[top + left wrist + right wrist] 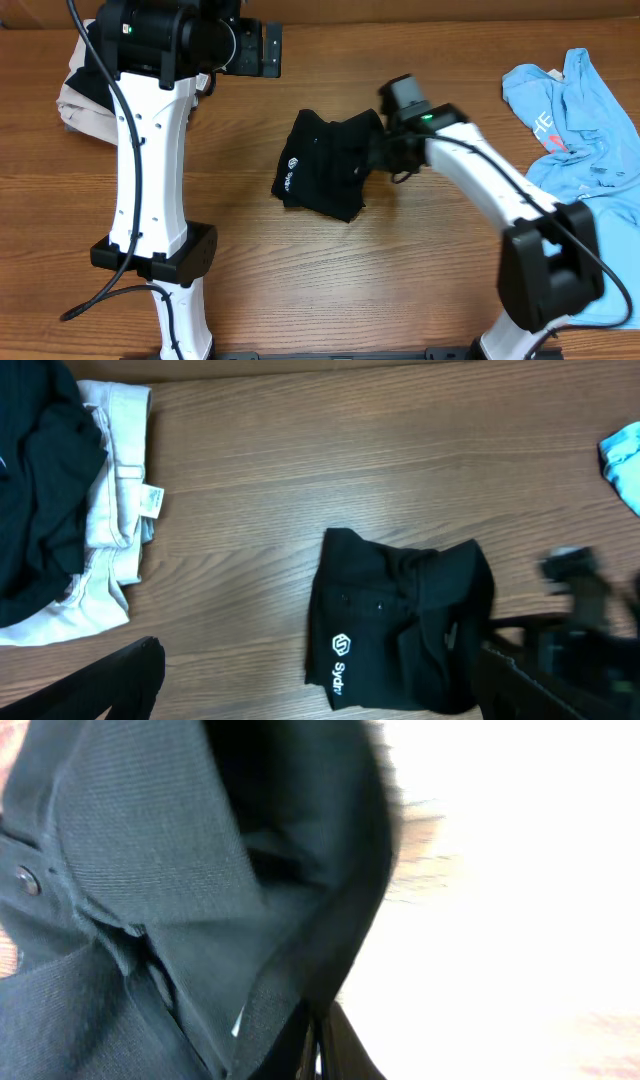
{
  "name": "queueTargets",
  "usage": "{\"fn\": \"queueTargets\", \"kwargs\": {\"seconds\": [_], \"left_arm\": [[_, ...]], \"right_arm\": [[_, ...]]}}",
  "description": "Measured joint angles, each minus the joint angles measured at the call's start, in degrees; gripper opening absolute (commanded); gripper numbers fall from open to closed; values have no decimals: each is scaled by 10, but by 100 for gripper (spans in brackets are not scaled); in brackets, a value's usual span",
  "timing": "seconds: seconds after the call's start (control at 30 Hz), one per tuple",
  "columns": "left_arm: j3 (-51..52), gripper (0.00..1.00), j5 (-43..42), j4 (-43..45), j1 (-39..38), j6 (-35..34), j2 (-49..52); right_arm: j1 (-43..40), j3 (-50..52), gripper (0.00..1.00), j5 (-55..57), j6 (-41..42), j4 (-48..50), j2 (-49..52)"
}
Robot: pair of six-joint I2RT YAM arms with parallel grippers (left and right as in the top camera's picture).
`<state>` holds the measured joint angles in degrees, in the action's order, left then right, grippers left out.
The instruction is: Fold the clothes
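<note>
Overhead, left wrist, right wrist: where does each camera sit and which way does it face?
Overhead: above the table, facing down; left arm, right arm show, black polo shirt between them.
Left wrist: high at far left, looking down at the shirt; its tool's fingers at the bottom corners.
Right wrist: right against the shirt's collar; both fingers low in frame.
Shared: overhead and left wrist both show beige garments.

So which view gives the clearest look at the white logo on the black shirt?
Left wrist: the white logo on the black shirt is large enough to see lettering. Overhead shows it small. Right wrist shows only dark fabric and a button, no logo.
</note>
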<state>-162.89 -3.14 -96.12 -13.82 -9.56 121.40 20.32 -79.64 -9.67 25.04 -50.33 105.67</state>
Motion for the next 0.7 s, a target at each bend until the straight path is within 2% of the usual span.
{"fn": "queueTargets", "kwargs": {"seconds": [0.17,0.33,0.37,0.4,0.43,0.53,0.7], "left_arm": [[12,100,0,0,0,0,0],[38,100,0,3,0,0,0],[44,100,0,4,0,0,0],[51,100,0,5,0,0,0],[58,100,0,5,0,0,0],[69,100,1,9,0,0,0],[76,100,2,15,0,1,1]], "right_arm": [[-39,0,4,-10,-12,-56,-17],[-43,37,4,-10,-28,-48,-17],[-43,50,7,-10,-30,-43,-17],[-43,64,21,-8,-30,-38,-17],[-43,76,31,-6,-32,-36,-17],[-47,92,45,2,-37,-36,-17],[-90,76,59,-12,-53,-61,-17]]}}
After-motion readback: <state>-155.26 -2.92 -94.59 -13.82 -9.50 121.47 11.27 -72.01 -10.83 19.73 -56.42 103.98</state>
